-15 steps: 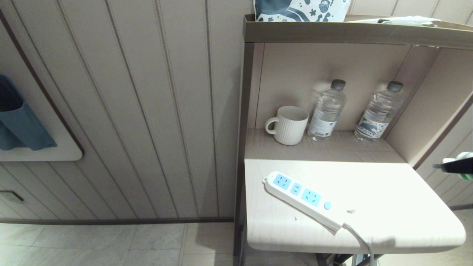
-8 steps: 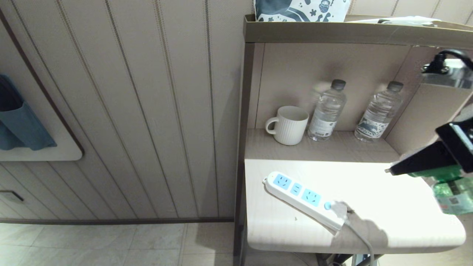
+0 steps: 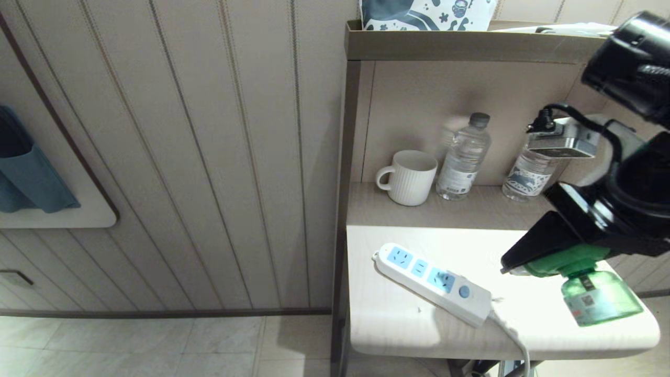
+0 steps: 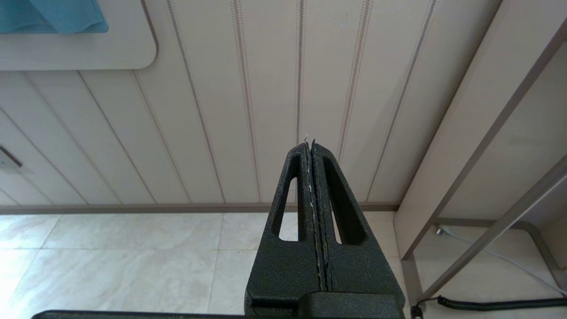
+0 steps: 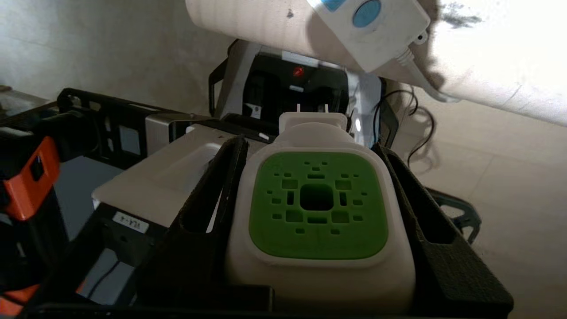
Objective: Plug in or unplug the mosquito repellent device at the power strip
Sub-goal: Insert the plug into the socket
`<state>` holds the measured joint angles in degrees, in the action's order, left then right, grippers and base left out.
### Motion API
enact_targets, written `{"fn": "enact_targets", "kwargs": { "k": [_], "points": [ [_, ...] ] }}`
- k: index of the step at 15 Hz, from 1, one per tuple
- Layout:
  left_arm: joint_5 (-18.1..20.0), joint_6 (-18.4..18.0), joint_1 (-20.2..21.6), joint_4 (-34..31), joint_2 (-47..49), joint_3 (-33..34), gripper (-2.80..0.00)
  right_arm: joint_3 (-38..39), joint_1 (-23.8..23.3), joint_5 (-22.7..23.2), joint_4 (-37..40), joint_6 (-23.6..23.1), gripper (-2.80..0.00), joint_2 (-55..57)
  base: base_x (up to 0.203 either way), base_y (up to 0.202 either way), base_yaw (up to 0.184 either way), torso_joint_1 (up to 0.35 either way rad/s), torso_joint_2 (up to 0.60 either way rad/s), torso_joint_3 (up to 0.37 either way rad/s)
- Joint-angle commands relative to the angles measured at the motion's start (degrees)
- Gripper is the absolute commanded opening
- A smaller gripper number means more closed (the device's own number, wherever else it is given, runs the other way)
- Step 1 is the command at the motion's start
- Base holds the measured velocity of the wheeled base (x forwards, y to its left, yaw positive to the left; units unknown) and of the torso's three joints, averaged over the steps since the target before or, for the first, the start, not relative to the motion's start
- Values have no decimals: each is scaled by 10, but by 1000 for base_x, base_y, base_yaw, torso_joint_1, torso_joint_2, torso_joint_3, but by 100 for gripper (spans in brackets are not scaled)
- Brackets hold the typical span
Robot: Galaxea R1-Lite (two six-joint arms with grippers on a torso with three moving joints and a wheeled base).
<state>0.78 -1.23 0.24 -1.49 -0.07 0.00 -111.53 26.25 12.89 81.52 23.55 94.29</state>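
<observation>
Right wrist view gives you the clearest look at the mosquito repellent device [image 5: 316, 208]: its green vented face sits between the two black fingers of the right pincer [image 5: 310, 150], clamped from both sides, and its two metal prongs [image 5: 312, 107] jut forward past the fingertips. In the head view the device [image 3: 578, 275] hangs in the air above the right part of the table [image 3: 528, 324], its green liquid bottle dangling below, near the power strip [image 3: 433, 283] but apart from it.

That strip lies loose and slanted on the table, its cord running off the near edge. Your main risk is alignment: the prongs appear to point mostly down, but not quite straight at the light-blue socket faces, so you likely need to turn the wrist before you press. Push in crooked and the prongs could skid on the plastic or shove the unanchored strip leftward toward the table edge. The grip holds only the rounded head, so a hard push may twist the device in the fingers.

Your left pincer [image 4: 311, 146] is shut, parked low toward the wall and floor.
</observation>
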Motion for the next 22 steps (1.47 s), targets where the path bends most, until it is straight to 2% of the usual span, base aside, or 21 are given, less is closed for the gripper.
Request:
{"fn": "enact_targets", "kwargs": {
  "k": [1, 3, 8, 12, 22],
  "points": [
    [0, 0, 0, 0, 1, 0, -280, -3, 3, 3, 6, 34, -280, 50, 0, 0, 0, 0, 0, 0],
    [0, 0, 0, 0, 1, 0, -280, -3, 7, 5, 6, 61, -280, 63, 0, 0, 0, 0, 0, 0],
    [0, 0, 0, 0, 1, 0, -280, 3, 13, 5, 8, 72, -280, 57, 0, 0, 0, 0, 0, 0],
    [0, 0, 0, 0, 1, 0, -280, 2, 21, 1, 8, 128, -280, 58, 0, 0, 0, 0, 0, 0],
    [0, 0, 0, 0, 1, 0, -280, 28, 19, -2, 2, 125, -280, 31, 0, 0, 0, 0, 0, 0]
  ]
}}
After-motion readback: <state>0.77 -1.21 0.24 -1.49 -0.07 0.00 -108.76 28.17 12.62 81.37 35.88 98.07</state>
